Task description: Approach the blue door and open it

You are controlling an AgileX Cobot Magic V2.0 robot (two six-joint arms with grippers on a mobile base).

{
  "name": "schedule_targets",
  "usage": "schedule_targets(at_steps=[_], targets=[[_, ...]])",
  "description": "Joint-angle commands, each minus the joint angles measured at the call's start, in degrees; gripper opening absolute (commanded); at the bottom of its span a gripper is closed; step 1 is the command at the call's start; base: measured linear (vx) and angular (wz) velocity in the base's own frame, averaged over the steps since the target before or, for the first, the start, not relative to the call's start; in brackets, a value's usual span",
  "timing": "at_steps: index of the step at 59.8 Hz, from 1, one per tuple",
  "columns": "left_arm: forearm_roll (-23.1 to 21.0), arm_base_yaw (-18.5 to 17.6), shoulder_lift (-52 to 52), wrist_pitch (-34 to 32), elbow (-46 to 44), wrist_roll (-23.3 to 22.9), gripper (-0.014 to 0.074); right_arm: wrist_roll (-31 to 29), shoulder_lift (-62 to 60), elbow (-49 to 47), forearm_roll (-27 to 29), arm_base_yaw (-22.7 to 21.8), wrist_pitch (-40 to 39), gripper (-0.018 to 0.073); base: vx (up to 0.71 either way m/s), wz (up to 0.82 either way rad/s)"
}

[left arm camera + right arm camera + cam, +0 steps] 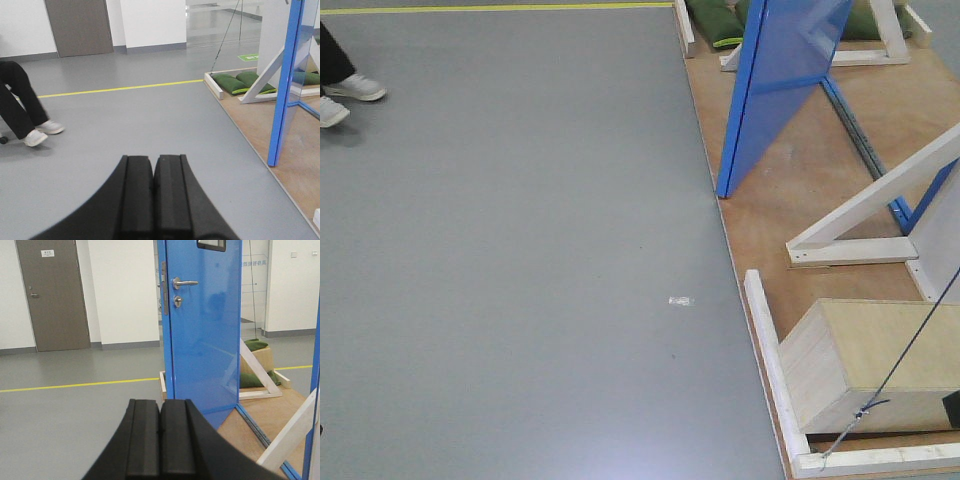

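The blue door (205, 340) stands ajar ahead in the right wrist view, a tall glossy panel swung out over a plywood platform (255, 425). Its silver lever handle (184, 283) and round thumb-turn lock (177, 301) sit high on its near edge, beside the dark latch plate (163, 287). The door also shows in the front view (775, 85) and edge-on in the left wrist view (284, 95). My right gripper (160, 407) is shut and empty, well short of the door. My left gripper (153, 162) is shut and empty over grey floor.
A pale plywood box (865, 365) and white wooden brace frames (875, 215) stand on the platform at right. Green sandbags (242, 82) lie at its far end. A seated person's legs and white shoes (35, 132) are at left. A yellow floor line (120, 89) crosses ahead.
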Motion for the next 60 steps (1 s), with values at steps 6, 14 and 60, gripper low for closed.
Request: schedule_targets(at_steps=[6,14,60], targets=[[0.0,-0.4,-0.8,-4.8,0.3,-0.2,0.0070,-0.3,-1.1,1.2,-0.1,-0.2,-4.4,-0.0008,0.00,0.00],[0.0,-0.4,-0.8,-4.8,0.3,-0.2,0.0070,-0.3,-1.1,1.2,-0.1,-0.2,-4.4,-0.0008,0.00,0.00],[0.0,-0.4,-0.8,-4.8,0.3,-0.2,0.0070,-0.3,-1.1,1.2,-0.1,-0.2,-4.4,-0.0008,0.03,0.01]])
